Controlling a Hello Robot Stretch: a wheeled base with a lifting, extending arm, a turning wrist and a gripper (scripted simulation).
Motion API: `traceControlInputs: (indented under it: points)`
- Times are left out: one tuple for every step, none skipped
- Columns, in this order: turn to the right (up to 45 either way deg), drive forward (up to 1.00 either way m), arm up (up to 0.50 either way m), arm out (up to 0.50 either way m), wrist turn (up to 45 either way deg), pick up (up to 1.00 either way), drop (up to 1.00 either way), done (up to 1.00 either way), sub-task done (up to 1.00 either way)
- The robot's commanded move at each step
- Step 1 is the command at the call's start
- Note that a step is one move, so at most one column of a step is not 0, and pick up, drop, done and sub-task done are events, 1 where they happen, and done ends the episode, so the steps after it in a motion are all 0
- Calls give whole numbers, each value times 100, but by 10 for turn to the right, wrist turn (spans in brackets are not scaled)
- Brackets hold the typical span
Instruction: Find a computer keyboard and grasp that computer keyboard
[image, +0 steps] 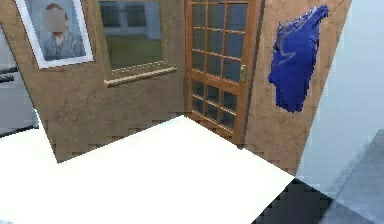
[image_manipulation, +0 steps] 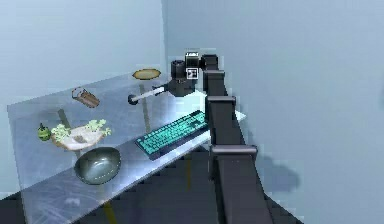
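Teal keys are marking out the computer keyboard (image_manipulation: 175, 133), lying flat on the glass table (image_manipulation: 35, 170) near the edge at the arm side view's right, just beside the arm (image_manipulation: 225, 130). The finding part is looking done, as I judge it: the keyboard is sitting in plain sight on the side the arm is reaching to. The grasp is waiting to be done.

The gripper (image_manipulation: 181, 70) is showing at about twelve o'clock from the keyboard, farther out toward the table's far end, and whether it is hanging above the tabletop or touching something there is not coming across. A dark knob with a pale handle (image_manipulation: 150, 93) is lying close, at the gripper's seven o'clock, so I cannot tell whether the fingers are carrying anything (the keyboard itself is resting on the glass, not hanging from them).

Working outward, a grey bowl (image_manipulation: 98, 165) is sitting at the keyboard's eight o'clock, a leafy bunch on a pale dish (image_manipulation: 78, 132) at nine, and a flat round plate (image_manipulation: 147, 73) at eleven. In the forward view a wooden door with glass panes (image: 215, 60) is facing the robot, with a blue cloth (image: 293, 60) hanging at its three o'clock and a framed portrait (image: 58, 30) at its nine. To finish, the arm is probably needing to draw back and come down onto the keyboard.
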Motion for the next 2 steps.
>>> traceControlInputs:
  points:
    - [0, 0, -30, 0, 0, 0, 0, 0, 0]
    - [0, 0, 0, 0, 0, 100, 0, 0, 0]
